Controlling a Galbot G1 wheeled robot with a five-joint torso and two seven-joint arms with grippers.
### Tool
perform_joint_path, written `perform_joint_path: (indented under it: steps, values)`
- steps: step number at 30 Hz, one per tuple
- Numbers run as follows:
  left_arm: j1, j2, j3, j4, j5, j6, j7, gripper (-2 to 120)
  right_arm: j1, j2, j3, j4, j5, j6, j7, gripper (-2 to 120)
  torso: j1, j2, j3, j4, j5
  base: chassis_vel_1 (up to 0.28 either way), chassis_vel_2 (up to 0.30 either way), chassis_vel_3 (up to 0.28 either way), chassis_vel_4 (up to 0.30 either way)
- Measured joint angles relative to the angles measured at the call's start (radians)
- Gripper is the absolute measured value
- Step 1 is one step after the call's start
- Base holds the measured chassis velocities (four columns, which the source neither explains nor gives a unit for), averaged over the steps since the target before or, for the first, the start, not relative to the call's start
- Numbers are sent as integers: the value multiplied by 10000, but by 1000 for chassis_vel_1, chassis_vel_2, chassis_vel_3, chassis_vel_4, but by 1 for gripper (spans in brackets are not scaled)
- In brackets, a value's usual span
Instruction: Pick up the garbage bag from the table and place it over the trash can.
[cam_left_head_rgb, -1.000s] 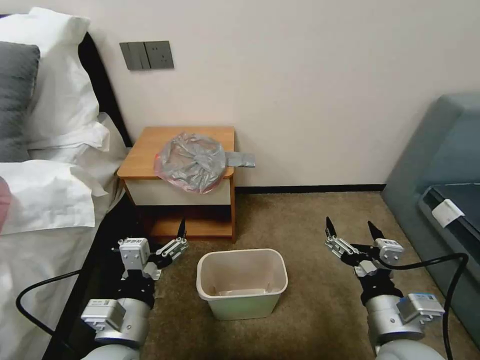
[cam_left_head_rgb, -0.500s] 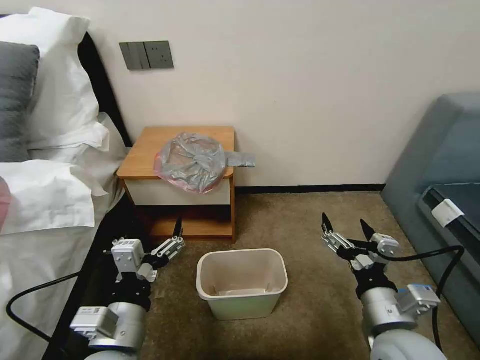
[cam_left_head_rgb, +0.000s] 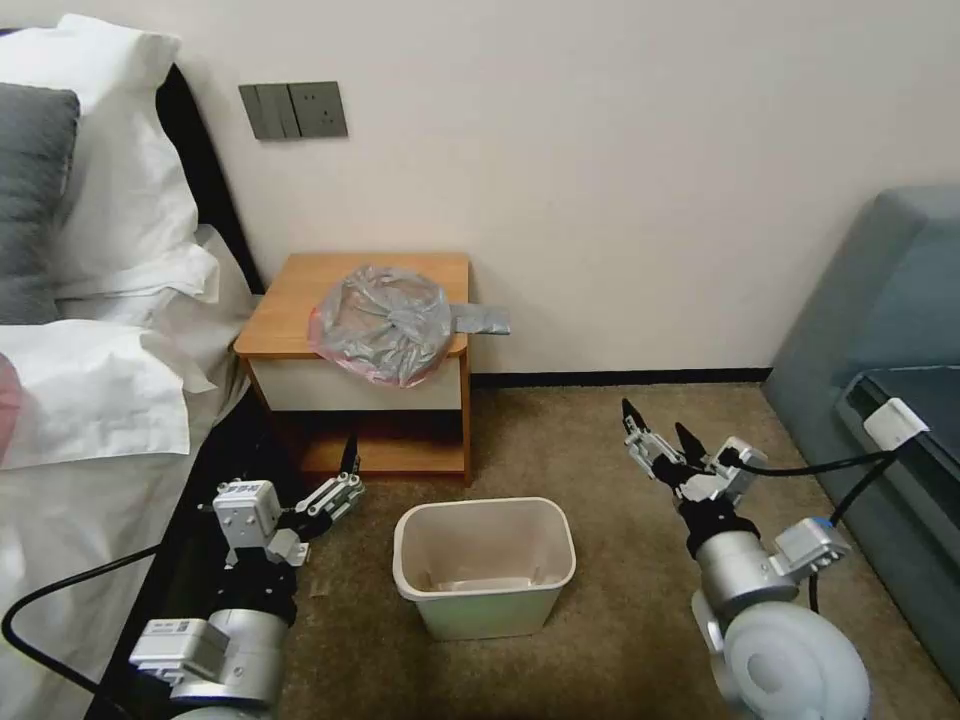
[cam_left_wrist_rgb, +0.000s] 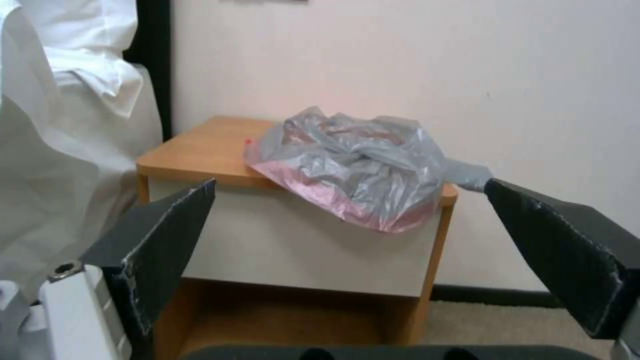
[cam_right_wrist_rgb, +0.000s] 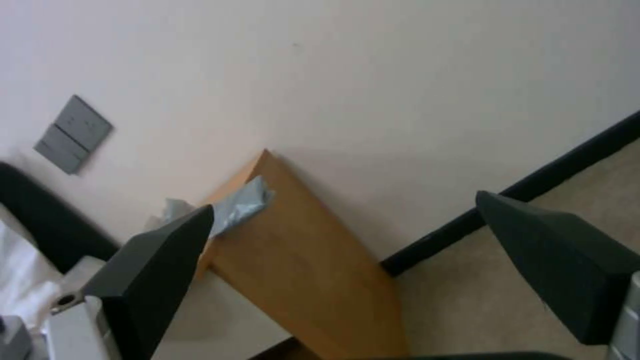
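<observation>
Your garbage bag (cam_left_head_rgb: 383, 323) lay crumpled on the surface (cam_left_head_rgb: 300, 300), overhanging its front edge. Both end effectors — left (cam_left_head_rgb: 340, 478), right (cam_left_head_rgb: 660, 432) — hung with fingers apart, flanking the trash can (cam_left_head_rgb: 484, 566) on the carpet.

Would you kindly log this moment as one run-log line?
garbage bag: on table, overhanging front | trash can: on floor, unlined | left gripper: open, low beside table | right gripper: open, above carpet

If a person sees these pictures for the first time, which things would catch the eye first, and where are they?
Probably the crumpled garbage bag, lying on the table by the wall and drooping over its front edge. Next, the trash can on the carpet before the table, with the open left gripper and open right gripper on either side of it.
</observation>
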Motion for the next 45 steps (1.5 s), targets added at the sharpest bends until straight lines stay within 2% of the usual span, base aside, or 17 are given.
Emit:
perform_joint_path:
  steps: [6, 10, 16, 19, 22, 32, 40, 45]
  values:
    - [-17, 52, -3, 21, -48, -10, 13, 100, 679, -274, -120, -369, 1671, -199, 194, 100, 0, 0, 0, 0, 0, 0, 0, 0, 0]
    - [-21, 52, -5, 21, -72, -15, 22, 100, 909, -370, -160, -499, 2235, -268, 257, 100, 0, 0, 0, 1, 0, 0, 0, 0, 0]
    - [-24, 55, -26, 21, -126, -18, 28, 100, 1021, -383, -212, -584, 2305, -287, 279, 100, 1, 0, 0, -2, -1, 0, 0, 0, 0]
    - [-28, 57, -31, 24, -140, -27, 34, 100, 1495, -395, -448, -935, 2297, -337, 338, 100, 1, 0, 0, -4, -2, 0, 0, 0, 0]
    - [-30, 26, -36, 33, -142, -63, 53, 100, 2889, -410, -1142, -1931, 2134, -476, 492, 100, 1, 0, 1, 7, 1, 0, 0, 0, 0]
    - [-20, -3, -32, 74, -134, -187, 94, 100, 3580, -342, -1601, -2596, 2566, -540, 690, 100, 1, 0, 0, -1, 0, 0, 0, 0, 0]
    - [67, -3, -63, 48, -187, -294, 108, 100, 4534, -148, -1855, -3414, 4035, -649, 1012, 100, 1, 0, 0, 0, 0, 0, 0, 0, 0]
    - [148, -11, -67, -5, -336, -388, 114, 100, 5286, 19, -2062, -4394, 5183, -804, 1035, 100, 1, 0, 0, -1, -2, 0, 0, 0, 0]
